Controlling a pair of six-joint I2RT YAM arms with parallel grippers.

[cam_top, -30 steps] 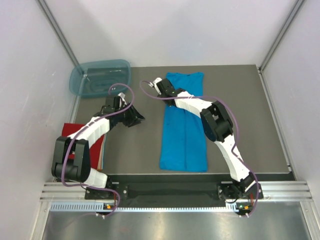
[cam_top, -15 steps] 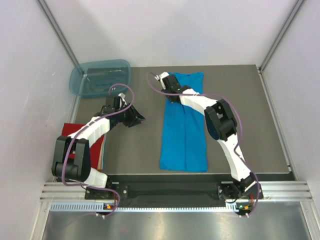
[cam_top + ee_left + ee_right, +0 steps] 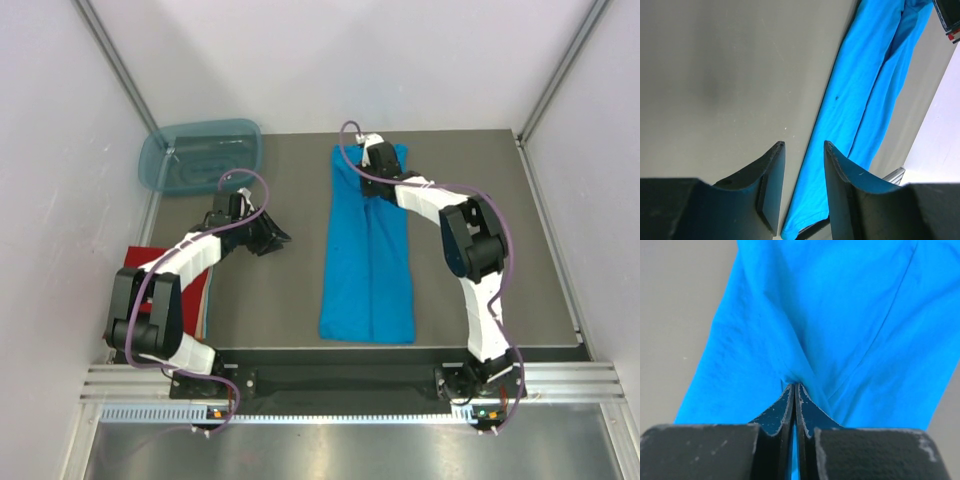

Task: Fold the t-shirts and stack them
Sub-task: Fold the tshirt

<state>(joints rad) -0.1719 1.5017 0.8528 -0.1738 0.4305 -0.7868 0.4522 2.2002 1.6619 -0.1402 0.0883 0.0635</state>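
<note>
The turquoise-blue t-shirt lies as a long folded strip down the middle of the table. It also shows in the right wrist view and the left wrist view. My right gripper is at the strip's far end, shut on a pinch of the blue cloth. My left gripper is open and empty, hovering over bare table left of the shirt. The red t-shirt lies folded at the left edge, partly hidden by my left arm.
A translucent blue-green plastic tub stands at the back left corner. White walls and metal posts close in the table on three sides. The metal rail with the arm bases runs along the near edge.
My right gripper has moved rightward along the shirt's far end, carrying the left flap over onto the strip. The left arm has not moved.
</note>
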